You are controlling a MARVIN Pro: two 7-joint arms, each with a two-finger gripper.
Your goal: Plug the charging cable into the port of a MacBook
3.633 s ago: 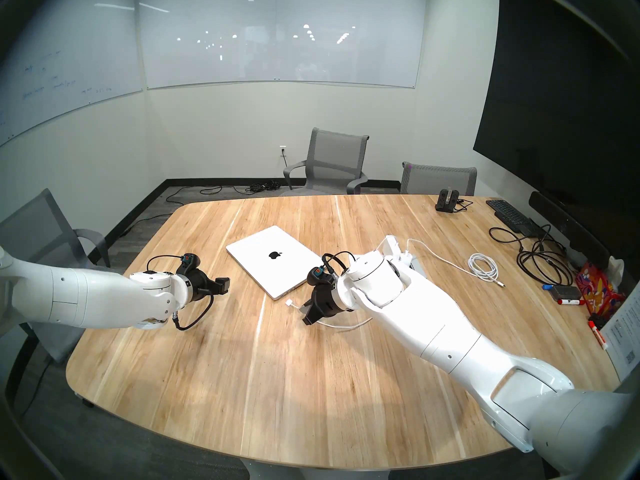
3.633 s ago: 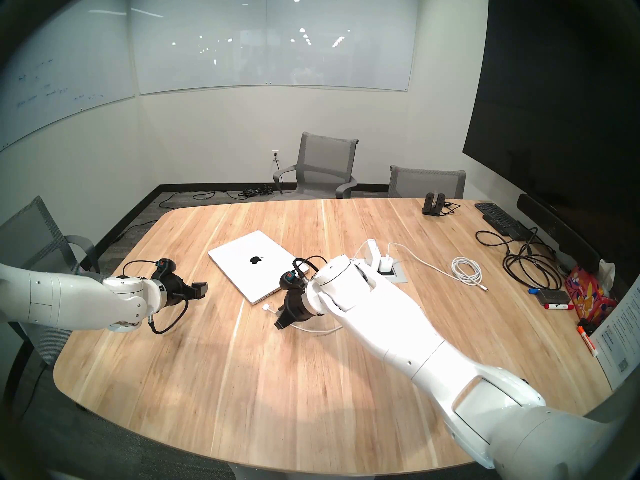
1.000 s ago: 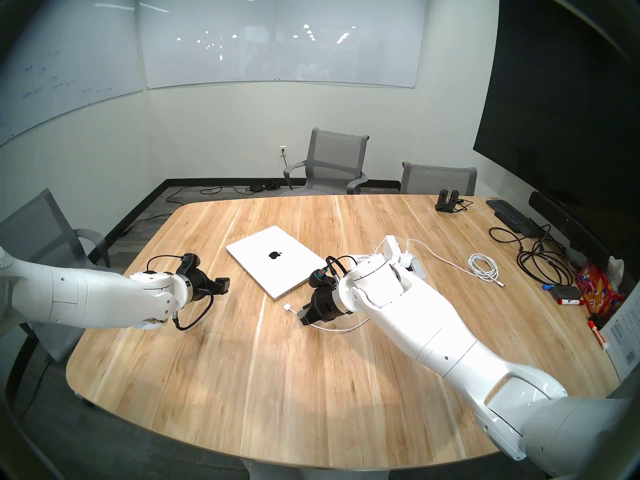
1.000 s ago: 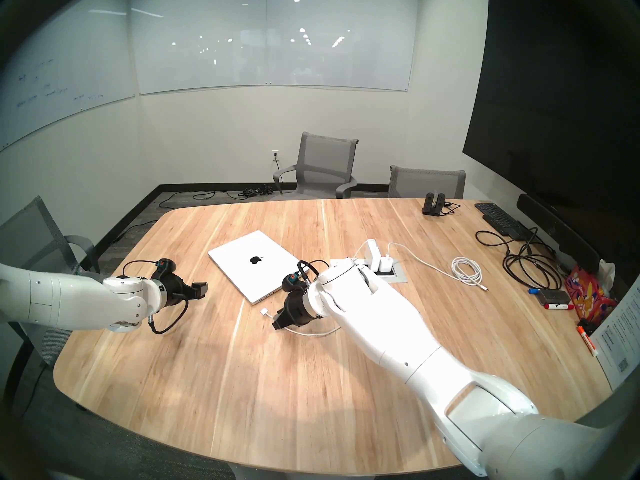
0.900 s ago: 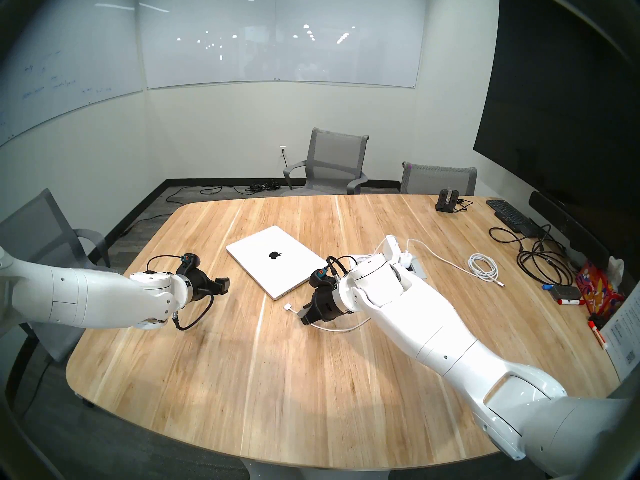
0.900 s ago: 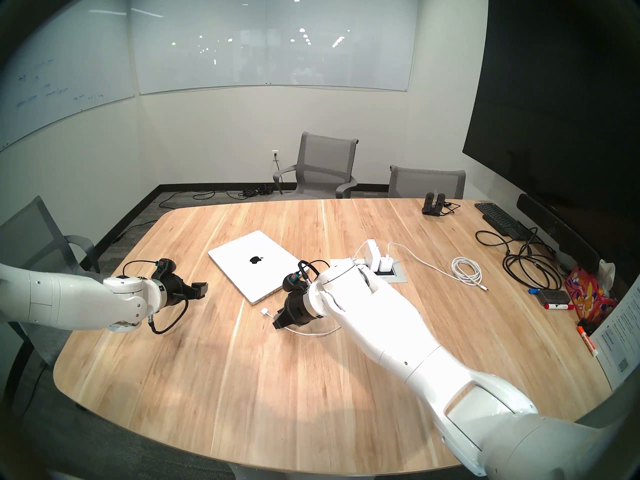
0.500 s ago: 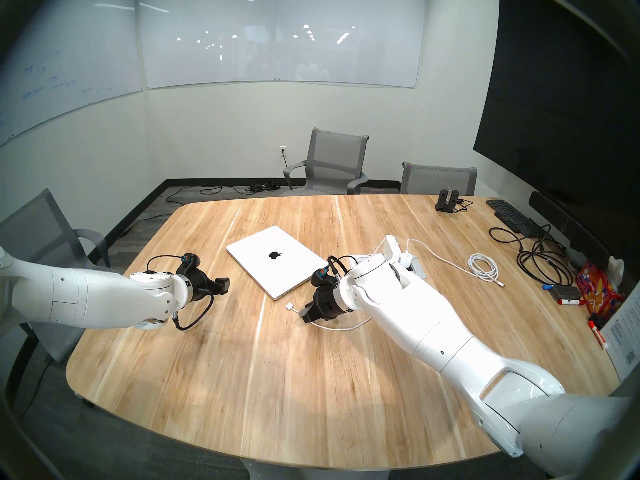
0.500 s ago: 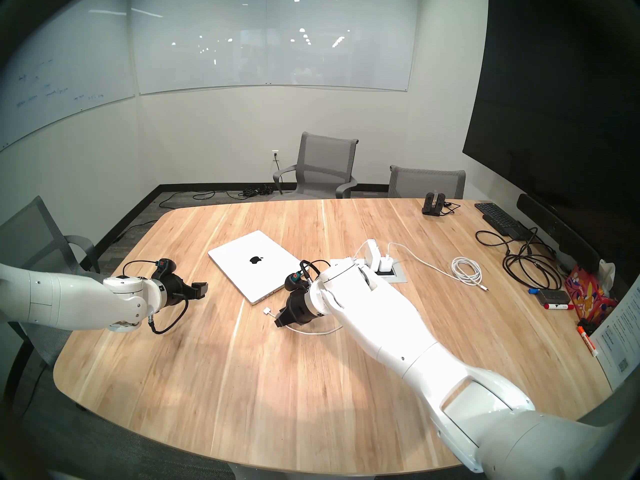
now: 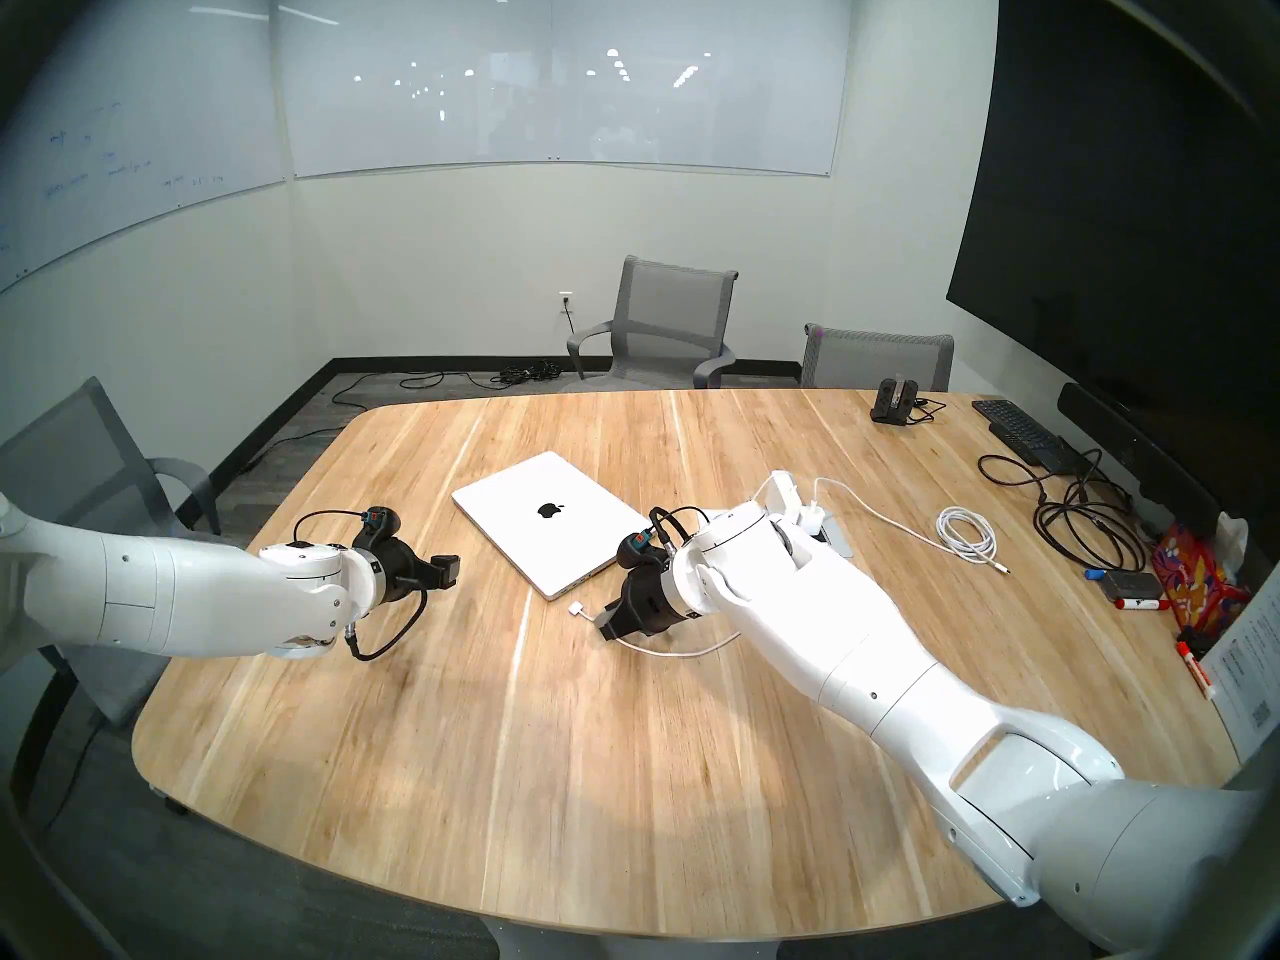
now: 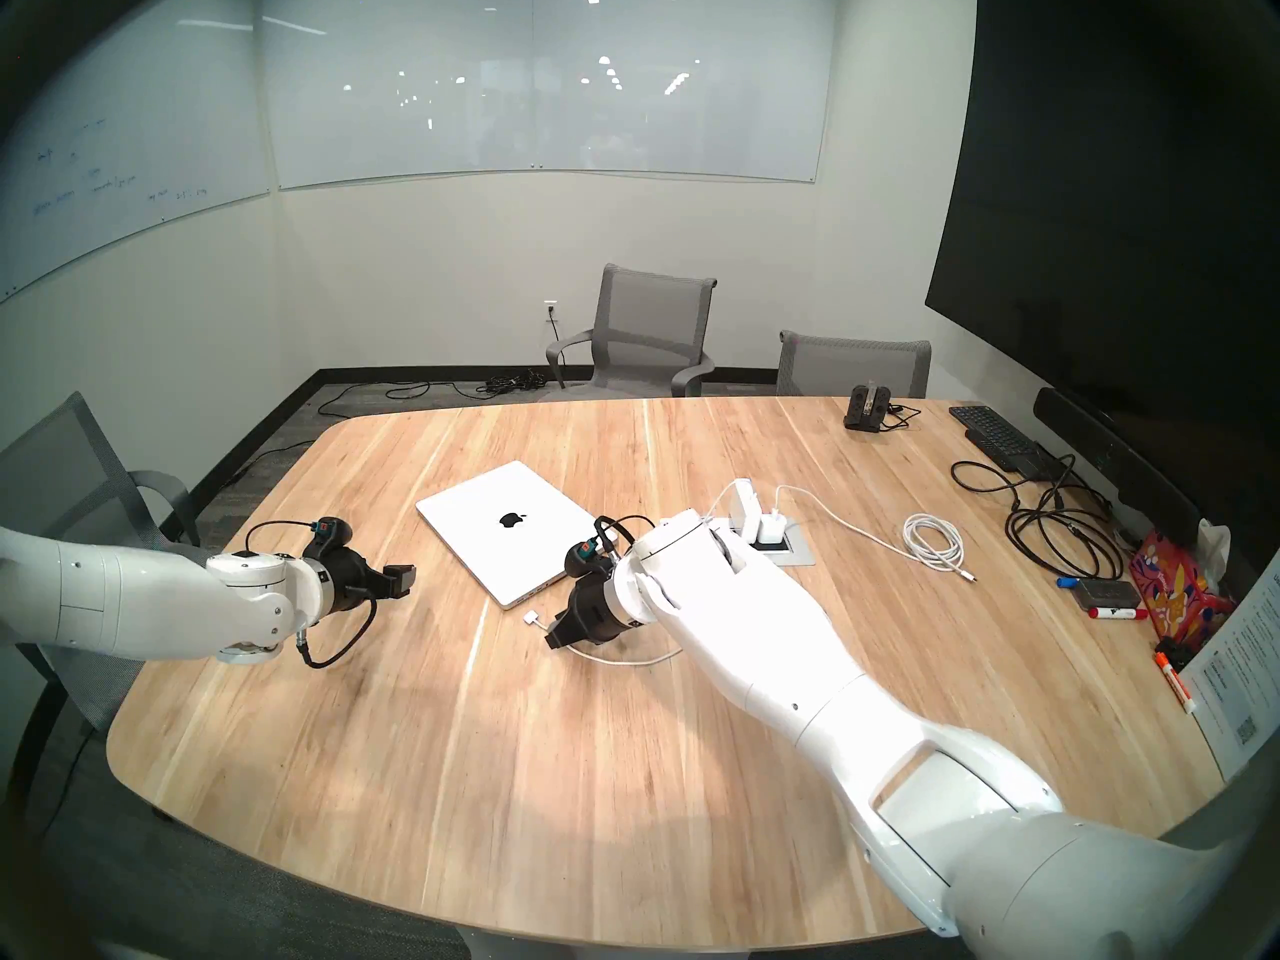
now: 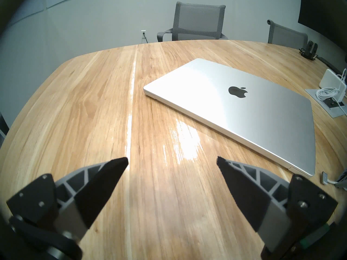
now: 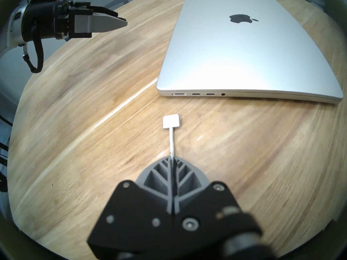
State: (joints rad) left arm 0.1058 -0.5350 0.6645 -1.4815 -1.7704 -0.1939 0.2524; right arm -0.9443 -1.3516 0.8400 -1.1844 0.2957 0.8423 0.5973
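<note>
The silver MacBook (image 9: 547, 522) lies shut on the wooden table, also in the right wrist view (image 12: 244, 53) and the left wrist view (image 11: 244, 107). Its side with the ports (image 12: 179, 94) faces my right gripper (image 12: 171, 157). That gripper is shut on the white cord of the charging cable. The flat plug (image 12: 171, 122) sticks out ahead of the fingers, a short way from the ports and apart from them; it also shows in the head view (image 9: 575, 609). The cord runs back to the power brick (image 9: 783, 494). My left gripper (image 11: 172, 161) is open and empty, left of the laptop.
A table outlet plate (image 10: 789, 555) holds the brick and a smaller adapter. A coiled white cable (image 9: 966, 532), black cables (image 9: 1080, 522), a keyboard (image 9: 1018, 429) and markers (image 9: 1136, 602) lie at the right. Chairs (image 9: 665, 321) stand beyond the table.
My right gripper has shifted slightly left and toward the laptop with the cord in it, and the plug has moved a little with it. The left arm has not moved.
</note>
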